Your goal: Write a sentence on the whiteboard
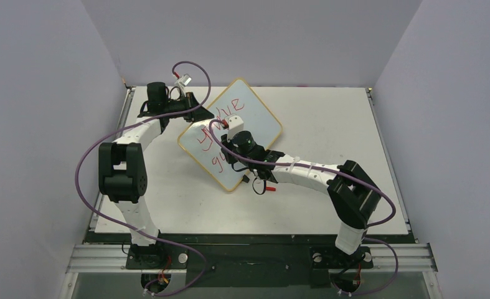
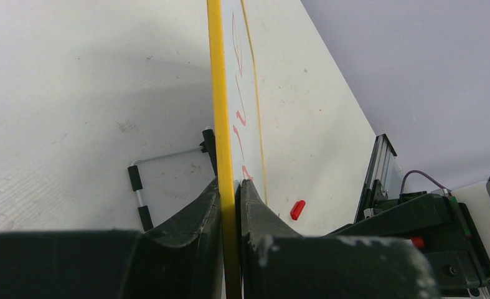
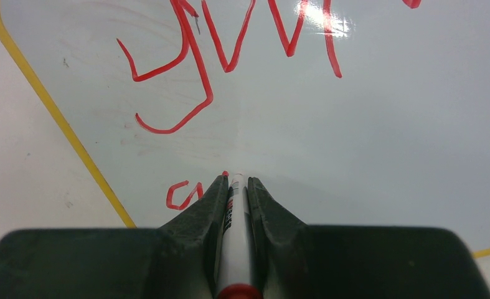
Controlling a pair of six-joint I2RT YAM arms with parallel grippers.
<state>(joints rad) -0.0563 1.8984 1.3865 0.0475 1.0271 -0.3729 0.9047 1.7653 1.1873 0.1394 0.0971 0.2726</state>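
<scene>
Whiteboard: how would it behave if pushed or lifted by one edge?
Probably stiff: the whiteboard looks flat though the left tool pinches only its edge. Likely slippery: its surface shows glare. Thin, so probably light, apt to slide under the marker.

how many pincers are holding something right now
2: the left pincer is shut on the yellow edge of the whiteboard; the right pincer is shut on a marker, tip at the board. Neither is hidden.

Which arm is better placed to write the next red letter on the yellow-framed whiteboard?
Right. The right gripper grips the white marker with its tip at the red second line; the left gripper clamps the edge of the yellow-framed whiteboard.
</scene>
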